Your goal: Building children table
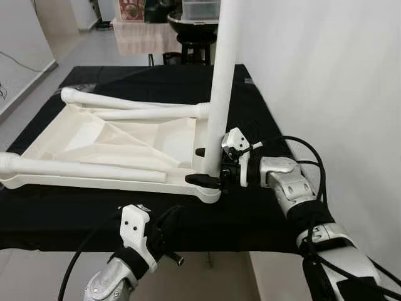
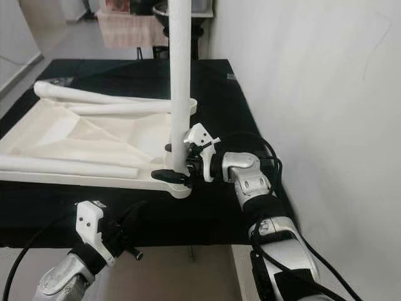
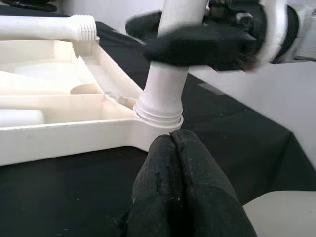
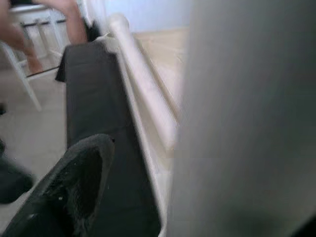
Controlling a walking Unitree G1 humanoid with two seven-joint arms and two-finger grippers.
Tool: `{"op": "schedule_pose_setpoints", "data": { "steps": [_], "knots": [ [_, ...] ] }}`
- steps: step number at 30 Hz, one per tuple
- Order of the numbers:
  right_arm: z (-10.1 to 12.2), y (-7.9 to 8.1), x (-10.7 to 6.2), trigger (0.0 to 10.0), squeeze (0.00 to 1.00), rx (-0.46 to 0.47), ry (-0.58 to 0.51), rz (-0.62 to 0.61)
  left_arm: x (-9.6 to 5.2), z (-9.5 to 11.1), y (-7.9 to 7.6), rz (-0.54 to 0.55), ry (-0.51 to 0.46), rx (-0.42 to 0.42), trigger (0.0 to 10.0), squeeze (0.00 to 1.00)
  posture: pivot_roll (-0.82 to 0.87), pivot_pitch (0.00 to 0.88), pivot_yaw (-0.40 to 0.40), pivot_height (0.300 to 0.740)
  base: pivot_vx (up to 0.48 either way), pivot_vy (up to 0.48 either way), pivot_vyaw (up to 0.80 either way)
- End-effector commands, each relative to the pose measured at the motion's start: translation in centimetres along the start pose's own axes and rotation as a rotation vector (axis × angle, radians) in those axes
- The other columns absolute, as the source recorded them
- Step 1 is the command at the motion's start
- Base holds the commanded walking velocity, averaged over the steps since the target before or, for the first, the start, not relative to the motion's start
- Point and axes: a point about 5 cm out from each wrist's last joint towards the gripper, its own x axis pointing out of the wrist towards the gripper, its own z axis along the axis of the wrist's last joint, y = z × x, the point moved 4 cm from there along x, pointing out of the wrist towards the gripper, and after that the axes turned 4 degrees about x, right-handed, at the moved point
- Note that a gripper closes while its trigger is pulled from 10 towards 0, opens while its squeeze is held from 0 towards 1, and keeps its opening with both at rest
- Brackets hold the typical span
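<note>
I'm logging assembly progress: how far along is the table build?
Done: one upright leg stands in a corner socket of the upturned tabletop. In hand: nothing; the right gripper is open around that leg near its base. Left: loose legs lie on the tabletop; the left gripper hangs shut.

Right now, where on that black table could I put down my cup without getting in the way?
The black cloth is bare beyond the far leg, and on the strip between the upright leg and the wall. The near strip before the tabletop is bare, but the left tool hangs there. The near right corner is crowded by the right tool.
</note>
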Motion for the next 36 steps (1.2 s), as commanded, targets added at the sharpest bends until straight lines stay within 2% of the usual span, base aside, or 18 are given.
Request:
{"op": "schedule_pose_setpoints", "data": {
  "steps": [1, 5, 10, 11, 12, 14, 15, 17, 20, 26, 27, 30, 31, 32, 33, 34, 35, 36],
  "knots": [
    [0.4, -0.6, 0.4, 0.0, 0.0, 0.021, -0.07, -0.068, -0.1, -0.1, 0.3, 0.007, 0.009, 0.008, 10.0, 0.0, 0.14, 0.0, -0.05, 0.74, 0.0, 0.0, 0.0],
    [-1.4, -1.1, -0.1, 0.0, 0.0, 0.088, -0.093, -0.186, -0.2, 0.2, 0.2, 0.0, 0.004, 0.002, 10.0, 0.0, 0.16, 0.002, -0.059, 0.74, 0.0, 0.0, 0.0],
    [-3.9, 0.4, -0.6, 0.0, 0.0, 0.117, -0.059, -0.297, -0.4, 0.4, 0.4, 0.003, 0.001, 0.0, 10.0, 0.0, 0.14, 0.015, -0.058, 0.74, 0.0, 0.0, 0.0],
    [-4.7, 0.7, -0.6, 0.0, 0.0, 0.119, -0.022, -0.42, -0.4, 0.4, 0.5, 0.003, 0.001, 0.001, 10.0, 0.0, 0.14, 0.018, -0.06, 0.74, 0.0, 0.0, 0.0],
    [-4.7, 0.7, -0.6, 0.0, 0.0, 0.119, -0.022, -0.42, -0.4, 0.4, 0.5, 0.003, 0.001, 0.001, 10.0, 0.0, 0.14, 0.018, -0.06, 0.74, 0.0, 0.0, 0.0],
    [-5.7, 2.4, -1.4, 0.0, 0.0, 0.082, 0.06, -0.703, -0.3, 0.5, 0.6, 0.0, 0.0, 0.005, 10.0, 0.0, 0.12, 0.026, -0.067, 0.74, 0.0, 0.0, 0.0],
    [-5.7, 2.4, -1.4, 0.0, 0.0, 0.082, 0.06, -0.703, -0.3, 0.5, 0.6, 0.0, 0.0, 0.005, 10.0, 0.0, 0.12, 0.026, -0.067, 0.74, 0.0, 0.0, 0.0],
    [-4.6, 1.5, -2.4, 0.0, 0.0, 0.028, 0.042, -0.835, -0.2, 0.5, 0.7, 0.0, 0.0, 0.007, 10.0, 0.0, 0.11, 0.03, -0.061, 0.74, 0.0, 0.0, 0.0],
    [-4.2, 0.5, -2.3, 0.0, 0.0, 0.028, 0.02, -0.863, -0.1, 0.5, 0.7, 0.002, -0.002, 0.008, 10.0, 0.0, 0.13, 0.018, -0.083, 0.74, 0.0, 0.0, 0.0],
    [-4.3, 1.2, -1.2, 0.0, 0.0, 0.06, 0.04, -0.855, 0.0, 0.6, 0.7, 0.009, -0.006, 0.01, 10.0, 0.0, 0.12, 0.016, -0.079, 0.74, 0.0, 0.0, 0.0],
    [-4.2, 1.1, -1.2, 10.0, 0.0, 0.057, 0.059, -0.861, 0.0, 0.5, 0.7, 0.008, -0.005, 0.009, 10.0, 0.0, 0.12, 0.016, -0.079, 0.74, 0.0, 0.0, 0.0],
    [-3.4, 1.1, -0.8, 10.0, 0.0, 0.087, 0.02, -0.819, 0.0, 0.5, 0.7, 0.005, -0.003, 0.009, 10.0, 0.0, 0.12, 0.016, -0.079, 0.74, 0.0, 0.0, 0.0],
    [-3.0, 1.4, -0.2, 10.0, 1.0, 0.093, -0.001, -0.755, 0.0, 0.5, 0.7, 0.004, -0.002, 0.009, 10.0, 0.0, 0.11, 0.018, -0.075, 0.74, 0.0, 0.0, 0.0],
    [-2.7, 1.6, 0.1, 10.0, 1.0, 0.095, -0.014, -0.712, 0.0, 0.5, 0.7, 0.004, -0.002, 0.009, 10.0, 0.0, 0.11, 0.018, -0.075, 0.74, 0.0, 0.0, 0.0],
    [-0.7, 2.7, 1.7, 10.0, 1.0, 0.089, -0.113, -0.472, 0.1, 0.5, 0.7, 0.004, -0.003, 0.007, 10.0, 0.0, 0.13, 0.014, -0.077, 0.74, 0.0, 0.0, 0.0],
    [-0.7, 2.7, 1.7, 10.0, 1.0, 0.089, -0.113, -0.472, 0.1, 0.5, 0.7, 0.004, -0.003, 0.007, 10.0, 0.0, 0.13, 0.014, -0.077, 0.74, 0.0, 0.0, 0.0],
    [0.3, 3.2, 2.1, 10.0, 0.18, 0.081, -0.155, -0.309, 0.1, 0.5, 0.7, 0.004, -0.002, 0.007, 10.0, 0.0, 0.13, 0.013, -0.075, 0.74, 0.0, 0.0, 0.0],
    [0.4, 3.2, 2.1, 10.0, 0.18, 0.079, -0.158, -0.252, 0.1, 0.5, 0.7, 0.004, -0.002, 0.007, 10.0, 0.0, 0.13, 0.013, -0.075, 0.74, 0.0, 0.0, 0.0]
  ]
}}
